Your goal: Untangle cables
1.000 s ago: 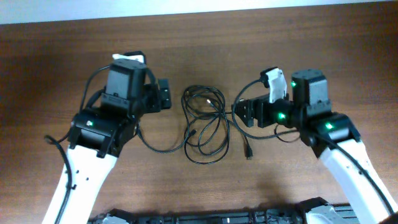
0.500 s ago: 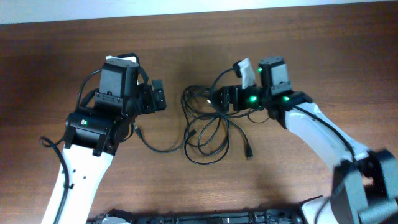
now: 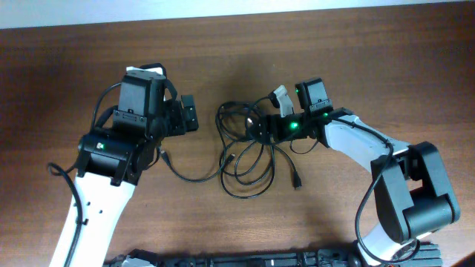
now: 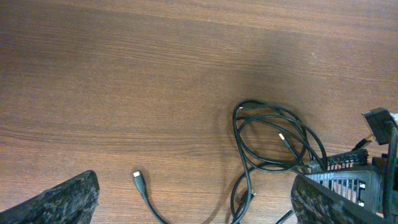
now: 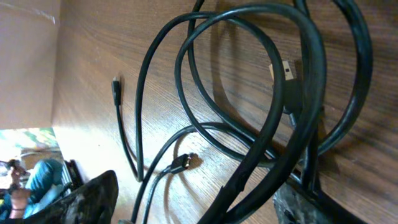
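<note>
Cables (image 3: 245, 152) sit tangled mid-table (image 3: 371, 59), loops overlapping, so single cords are hard to trace. Right gripper (image 3: 257, 124) is half hidden among the loops, jaws apart around several strands. Left gripper (image 3: 188, 116) is spread wide just beside the pile. Since a second ago the right arm has swung in over the tangle.

— What colour are the cables (image 3: 245, 148)?
— Black, every one, with small silvery plug tips. The table (image 3: 371, 59) under them is reddish-brown wood with fine, darker grain running across.
— And the arms?
— The left arm (image 3: 93, 215), lower left of the overhead view, has a white link and black housings. The right arm (image 3: 356, 142) is the same. Green lights (image 3: 295, 124) glow on both, and a white piece (image 3: 280, 96) shows at upper middle.
</note>
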Controlling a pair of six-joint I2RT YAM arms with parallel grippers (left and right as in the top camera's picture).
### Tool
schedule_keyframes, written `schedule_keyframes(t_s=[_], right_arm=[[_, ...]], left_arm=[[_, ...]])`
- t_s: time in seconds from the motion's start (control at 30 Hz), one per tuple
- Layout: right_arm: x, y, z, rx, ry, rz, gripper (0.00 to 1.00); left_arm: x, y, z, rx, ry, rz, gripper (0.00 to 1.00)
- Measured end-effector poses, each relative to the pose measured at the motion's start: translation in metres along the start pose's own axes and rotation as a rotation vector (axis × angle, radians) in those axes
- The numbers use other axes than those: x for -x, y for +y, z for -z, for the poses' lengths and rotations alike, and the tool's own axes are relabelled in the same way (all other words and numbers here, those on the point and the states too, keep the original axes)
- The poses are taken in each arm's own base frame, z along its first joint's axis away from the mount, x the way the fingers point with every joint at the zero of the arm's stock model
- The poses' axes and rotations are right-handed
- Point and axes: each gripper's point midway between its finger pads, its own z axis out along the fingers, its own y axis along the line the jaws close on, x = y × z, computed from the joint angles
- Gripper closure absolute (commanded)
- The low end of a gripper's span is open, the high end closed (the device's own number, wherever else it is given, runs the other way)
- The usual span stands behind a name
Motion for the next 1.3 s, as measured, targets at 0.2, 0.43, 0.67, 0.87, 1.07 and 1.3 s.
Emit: schedule_keyframes(t_s=[0.2, 0.43, 0.67, 0.87, 1.07, 1.3], right_arm=[[0.011, -0.013, 0.001, -0.082, -0.049, 0.018, 0.23], [0.039, -0.011, 0.004, -0.081, -0.169, -0.109, 0.56], [0.04, -0.013, 0.004, -0.085, -0.177, -0.193, 0.77], [0.039, -0.014, 0.004, -0.085, -0.175, -0.211, 0.96], [0.046, 0.0, 0.004, -0.018, -0.184, -0.161, 0.96], [0.063, 0.036, 0.025, 0.048, -0.231, -0.034, 0.96]], left_arm=[[0.0, 0.0, 0.0, 0.0, 0.0, 0.0, 0.01], [0.0, 0.0, 0.0, 0.0, 0.0, 0.0, 0.01], [0.0, 0.0, 0.0, 0.0, 0.0, 0.0, 0.01], [0.0, 0.0, 0.0, 0.0, 0.0, 0.0, 0.01], [0.0, 0.0, 0.0, 0.0, 0.0, 0.0, 0.01], [0.0, 0.0, 0.0, 0.0, 0.0, 0.0, 0.01]])
